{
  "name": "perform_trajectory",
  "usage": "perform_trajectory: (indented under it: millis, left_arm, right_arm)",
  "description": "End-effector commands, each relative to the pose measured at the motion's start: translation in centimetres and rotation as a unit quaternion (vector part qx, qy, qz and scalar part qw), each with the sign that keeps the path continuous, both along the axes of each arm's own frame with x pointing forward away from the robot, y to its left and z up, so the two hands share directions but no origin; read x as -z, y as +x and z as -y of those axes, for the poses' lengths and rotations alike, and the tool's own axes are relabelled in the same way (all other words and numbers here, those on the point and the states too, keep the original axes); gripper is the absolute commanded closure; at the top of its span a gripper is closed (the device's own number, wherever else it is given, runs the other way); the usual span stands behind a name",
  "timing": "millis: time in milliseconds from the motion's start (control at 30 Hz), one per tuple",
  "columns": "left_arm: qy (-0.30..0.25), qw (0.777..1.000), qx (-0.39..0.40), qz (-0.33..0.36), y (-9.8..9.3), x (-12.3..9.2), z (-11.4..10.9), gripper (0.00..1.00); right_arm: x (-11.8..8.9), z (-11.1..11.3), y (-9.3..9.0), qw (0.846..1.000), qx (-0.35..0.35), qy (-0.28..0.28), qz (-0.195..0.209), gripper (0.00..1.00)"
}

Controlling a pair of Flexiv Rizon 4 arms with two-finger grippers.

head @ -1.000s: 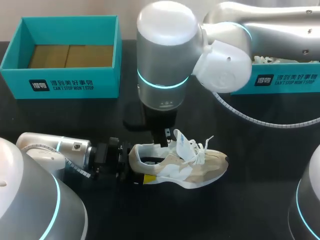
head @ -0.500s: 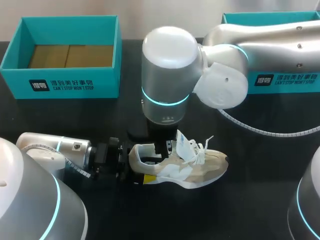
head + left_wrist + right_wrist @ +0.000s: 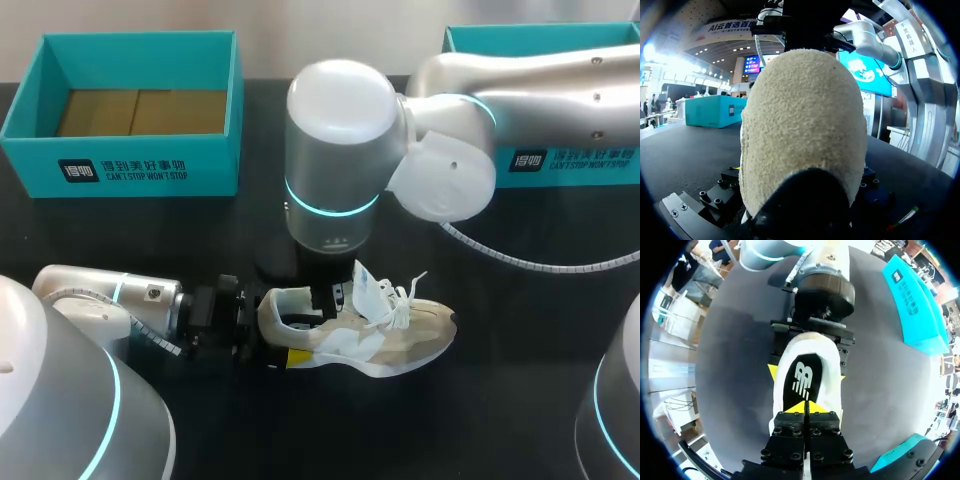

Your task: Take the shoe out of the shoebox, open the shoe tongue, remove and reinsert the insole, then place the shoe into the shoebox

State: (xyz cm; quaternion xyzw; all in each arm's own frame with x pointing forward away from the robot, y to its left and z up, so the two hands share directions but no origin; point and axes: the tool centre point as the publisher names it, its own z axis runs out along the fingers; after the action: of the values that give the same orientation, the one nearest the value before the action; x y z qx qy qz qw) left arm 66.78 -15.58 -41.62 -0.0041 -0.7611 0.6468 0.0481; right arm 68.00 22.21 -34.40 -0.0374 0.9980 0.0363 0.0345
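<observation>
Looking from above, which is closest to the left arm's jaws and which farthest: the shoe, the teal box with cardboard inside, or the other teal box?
1. Shoe: its heel is held in the left jaws.
2. Teal box with cardboard: at the back left.
3. Other teal box: at the back right, clearly farthest.

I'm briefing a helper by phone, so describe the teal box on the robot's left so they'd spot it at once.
On the black table, look to the far left corner, beyond the shoe. The box there is teal and open-topped, its brown floor showing; the other teal box, far right, is partly hidden behind the right arm.
</observation>
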Motion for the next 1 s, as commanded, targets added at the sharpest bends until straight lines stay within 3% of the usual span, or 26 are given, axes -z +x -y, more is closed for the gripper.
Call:
perform_trajectory:
  millis: [33, 333, 567, 1000]
  left_arm:
    - [0.000, 1.000, -0.001, 0.000, -0.1, 0.2, -0.2, 1.00]
    - [0.000, 1.000, -0.001, 0.000, -0.1, 0.2, -0.2, 1.00]
    - [0.000, 1.000, -0.001, 0.000, -0.1, 0.2, -0.2, 1.00]
    - [0.000, 1.000, -0.001, 0.000, -0.1, 0.2, -0.2, 1.00]
  right_arm:
    - [1.5, 0.0, 0.0, 1.000, 0.003, 0.007, 0.000, 1.00]
    - [2.9, -1.1, 1.0, 1.000, -0.001, -0.019, 0.018, 1.00]
    - [4.0, 0.3, 1.0, 0.999, 0.032, -0.024, 0.011, 1.00]
    - [4.3, 3.2, 0.8, 0.996, 0.085, -0.038, 0.007, 1.00]
